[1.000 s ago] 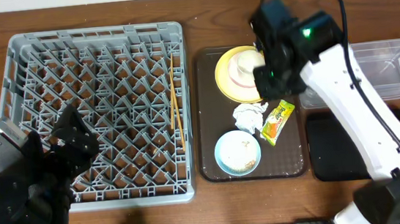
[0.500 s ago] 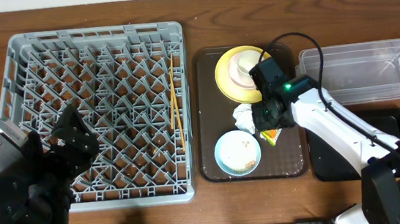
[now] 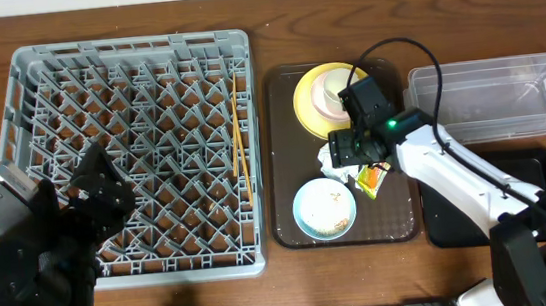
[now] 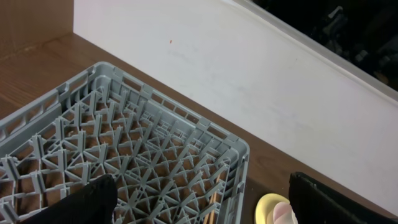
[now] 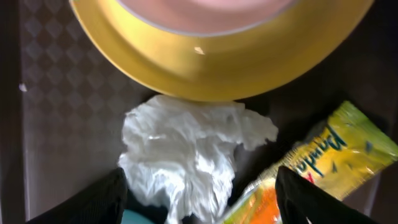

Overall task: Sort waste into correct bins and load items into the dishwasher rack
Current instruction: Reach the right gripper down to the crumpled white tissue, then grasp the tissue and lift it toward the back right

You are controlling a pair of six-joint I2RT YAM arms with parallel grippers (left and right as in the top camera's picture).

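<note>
We judged that the step in hand was the sorting of the waste, and more exactly the picking of the crumpled napkin (image 5: 186,162). It lay on the dark brown tray (image 3: 280,172), just under the rim of the yellow plate (image 5: 217,68), with the yellow-green snack wrapper (image 5: 323,162) just beside it. The right fingers (image 5: 93,202) hung over it, spread wide, one on each side of the paper, and in the wrist view we saw nothing pinched between them. The left fingers (image 4: 81,202) were spread as well and held nothing; they hovered at the near left corner of the dishwasher rack (image 3: 132,46), well apart from the waste. In the rack we saw only the chopsticks (image 3: 235,126), lying along its right side. A white cup (image 3: 332,89) stood on the plate, and the light-blue bowl (image 3: 324,208) sat at the near end of the same tray, with what looked like food scraps inside. The clear tub (image 3: 486,64) and the black tray (image 3: 459,210) stood on the counter (image 3: 260,14) to the right. For the next move we thought the right fingers should go down and close on the paper only, because the wrapper and the plate rim were so near that a careless closing could catch them too. After that the napkin would need to be lifted and carried to one of the two bins; which bin was meant for paper we could not tell.
</note>
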